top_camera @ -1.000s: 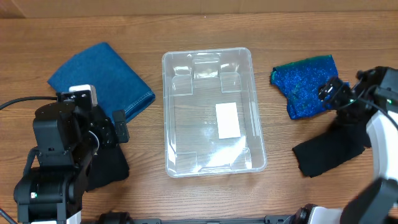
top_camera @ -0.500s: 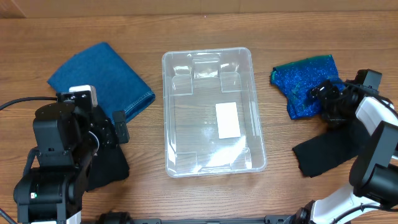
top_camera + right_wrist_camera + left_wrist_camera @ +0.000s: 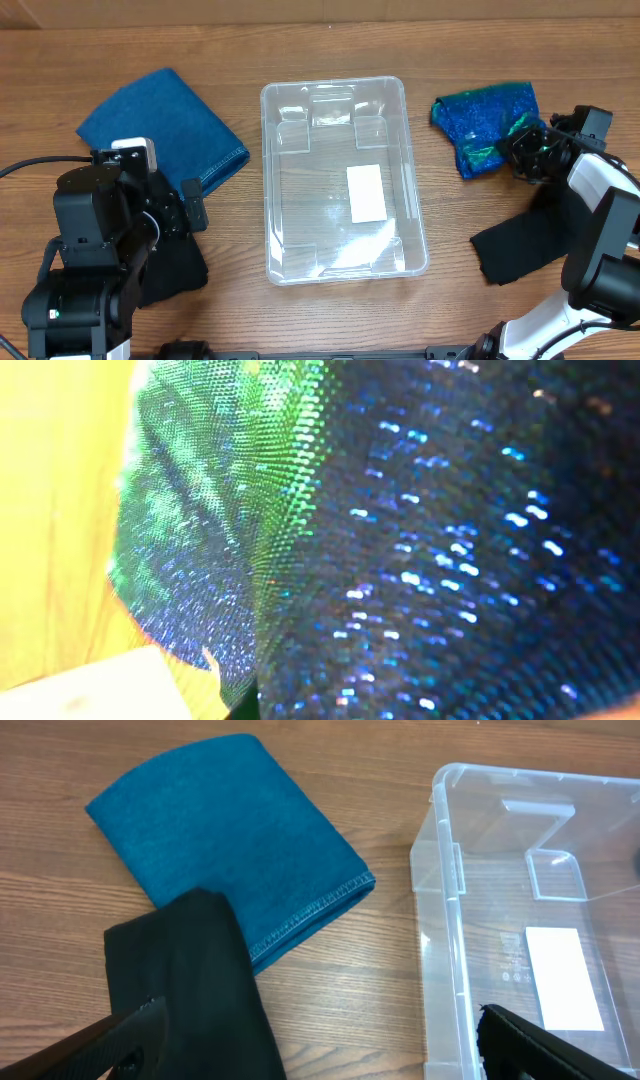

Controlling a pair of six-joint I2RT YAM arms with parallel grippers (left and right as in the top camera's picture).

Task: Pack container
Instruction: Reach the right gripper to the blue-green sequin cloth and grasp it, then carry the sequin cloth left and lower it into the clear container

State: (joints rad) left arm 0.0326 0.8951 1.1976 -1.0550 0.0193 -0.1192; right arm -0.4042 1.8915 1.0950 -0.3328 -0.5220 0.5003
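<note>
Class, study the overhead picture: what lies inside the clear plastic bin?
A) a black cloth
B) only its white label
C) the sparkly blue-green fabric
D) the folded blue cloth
B: the container holds only the white label on its bottom, while the folded blue cloth and the sparkly blue-green fabric lie outside it on the table.

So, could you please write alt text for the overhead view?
An empty clear plastic bin sits at the centre of a wooden table, with a folded blue cloth to its left and a sparkly blue-green cloth to its right, where the right claw meets its edge. One black cloth lies lower right, another beside the left arm.
</note>
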